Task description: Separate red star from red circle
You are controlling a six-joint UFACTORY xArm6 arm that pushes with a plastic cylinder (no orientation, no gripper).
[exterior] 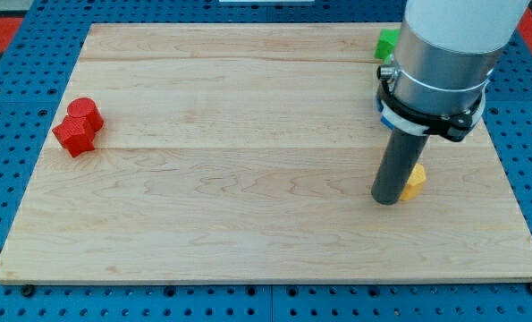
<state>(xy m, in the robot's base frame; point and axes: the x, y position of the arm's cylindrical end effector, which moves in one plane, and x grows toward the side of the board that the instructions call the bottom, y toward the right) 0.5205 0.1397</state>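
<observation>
Nothing is done yet: red star [73, 137] touches red circle [85, 113] at the counter's [248, 179] nine o'clock, my tip [386, 200] far off at three o'clock beside a yellow block [415, 182]; no claw shows.

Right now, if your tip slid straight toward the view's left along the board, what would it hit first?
Likely nothing soon: from my tip the wooden board looks free leftward. The red star block and red circle block sit higher, so I'd probably pass below them.
</observation>
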